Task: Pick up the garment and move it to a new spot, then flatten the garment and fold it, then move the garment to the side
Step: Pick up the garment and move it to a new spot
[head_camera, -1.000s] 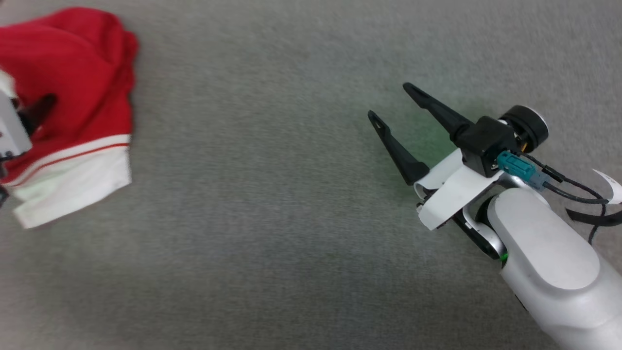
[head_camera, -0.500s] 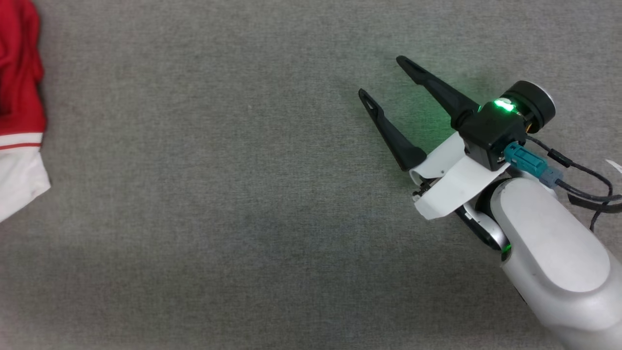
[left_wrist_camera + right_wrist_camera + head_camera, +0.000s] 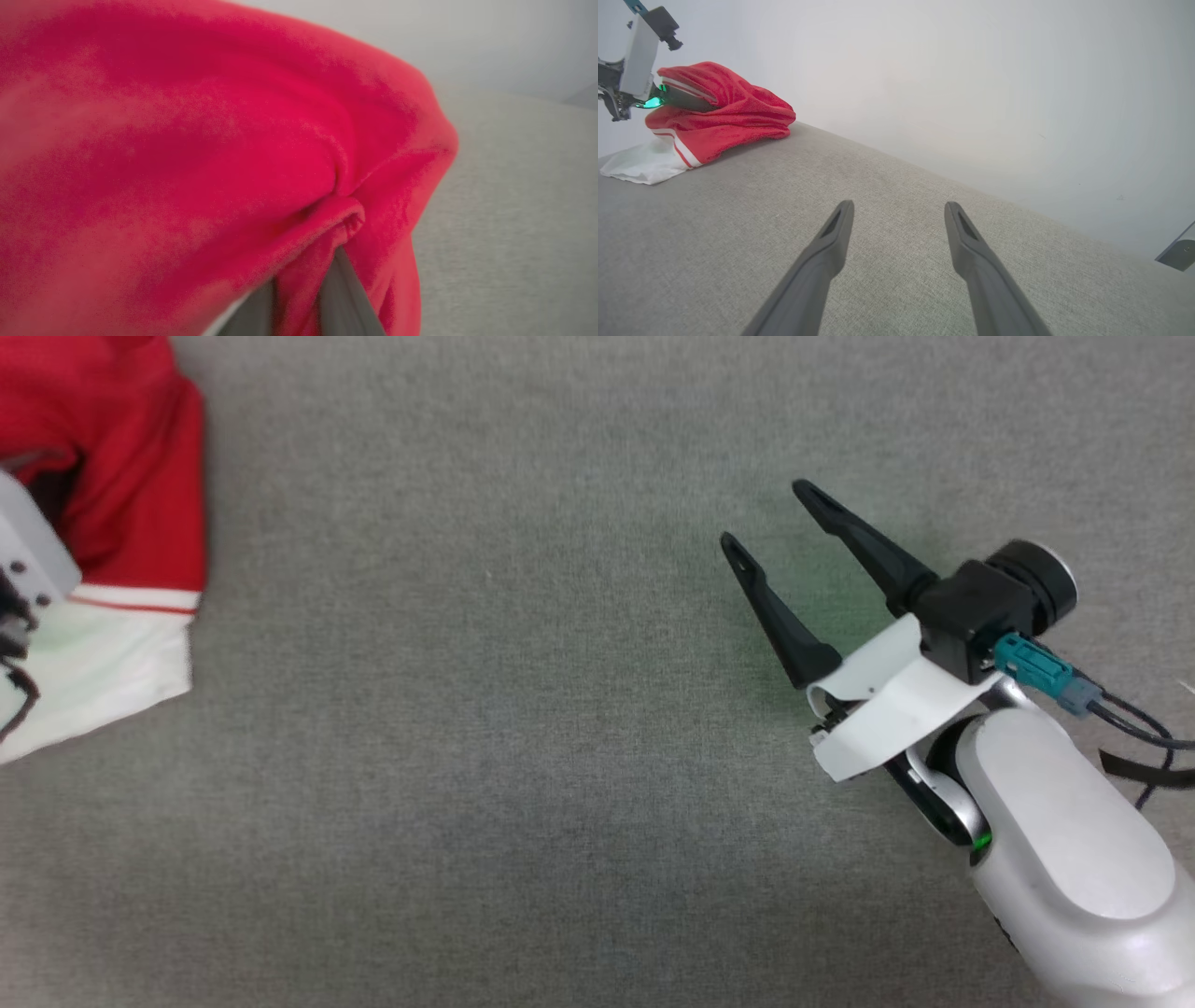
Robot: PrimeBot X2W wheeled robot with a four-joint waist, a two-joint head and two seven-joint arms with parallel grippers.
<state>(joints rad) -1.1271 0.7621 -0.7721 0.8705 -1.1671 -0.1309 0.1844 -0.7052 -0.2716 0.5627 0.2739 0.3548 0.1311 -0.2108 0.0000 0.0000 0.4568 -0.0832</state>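
Grey cloth surface (image 3: 523, 709): my left gripper (image 3: 698, 105) pinches garment (image 3: 121, 476) at 9 o'clock; right gripper (image 3: 764, 513) at 3, wide, empty.

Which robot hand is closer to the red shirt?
Left. The left gripper is right in the garment, red cloth caught between its fingers. The right gripper hangs open over the grey surface, well apart from it.

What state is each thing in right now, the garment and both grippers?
garment: bunched in a heap, not flattened or folded, white sleeve lying on the grey surface.
left gripper: shut on a fold of the garment's red fabric.
right gripper: open, empty, over the grey surface, apart from the garment.
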